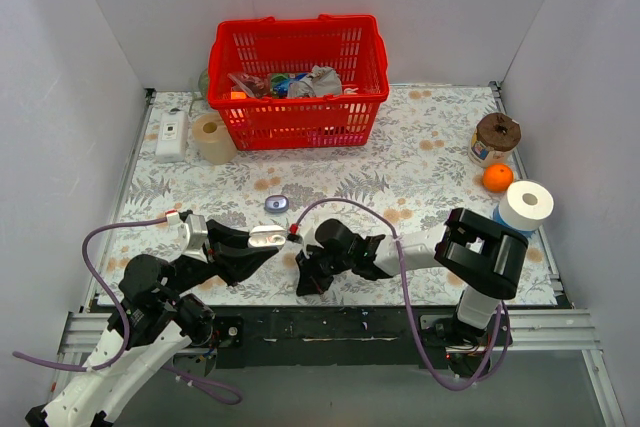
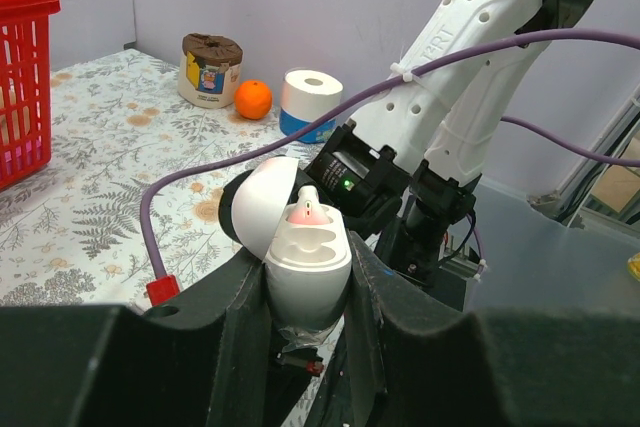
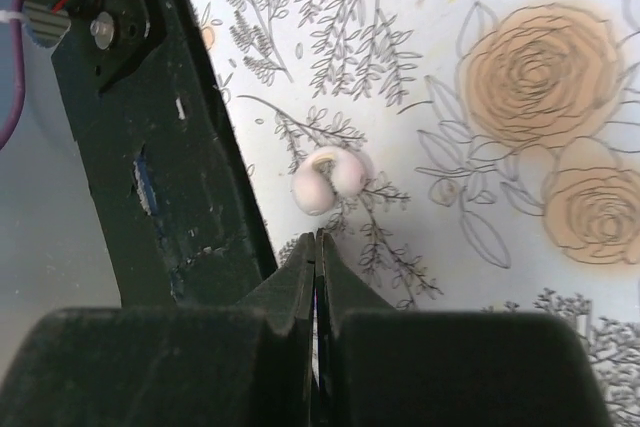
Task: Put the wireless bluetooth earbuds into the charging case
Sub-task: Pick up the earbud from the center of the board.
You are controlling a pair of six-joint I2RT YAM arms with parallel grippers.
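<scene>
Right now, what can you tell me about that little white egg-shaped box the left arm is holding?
The white case looks like smooth, glossy plastic and is shaped like an egg. It stands upright, with its hinged lid swung open to one side. A pale pink earbud sits in a hollow at the top, and a second hollow in front of it looks empty. The left gripper clamps its lower body between two black fingers, holding it above the flowered tablecloth. Nothing else touches it.
</scene>
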